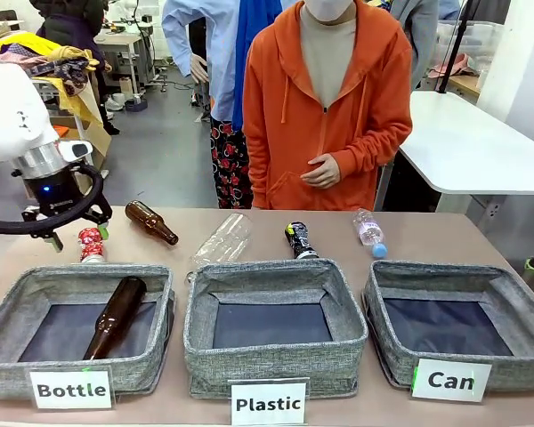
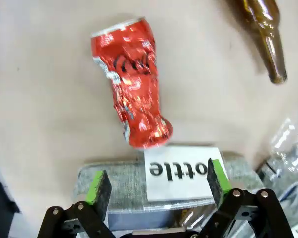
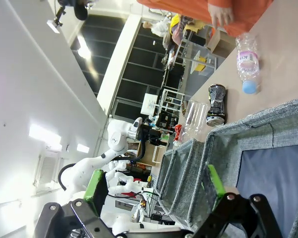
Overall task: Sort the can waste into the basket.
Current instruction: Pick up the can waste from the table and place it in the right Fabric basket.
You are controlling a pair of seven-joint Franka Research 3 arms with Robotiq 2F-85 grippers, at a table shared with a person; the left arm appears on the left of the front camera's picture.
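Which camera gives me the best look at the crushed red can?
The left wrist view: the crushed red can lies large and unblocked, dents and print clear. The front view shows it small, near the left pincer. The right wrist view gives at most a distant red speck.

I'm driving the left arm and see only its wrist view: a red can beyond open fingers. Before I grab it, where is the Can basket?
Observer: In the front view, the Can basket is the last of three in a row, at the robot's right end.
Operator: Any other can out there?
Observer: Yes, a black can lies just behind the Plastic basket.
Operator: Where's the right arm?
Observer: Its wrist view shows the right gripper open, beside the Can basket.
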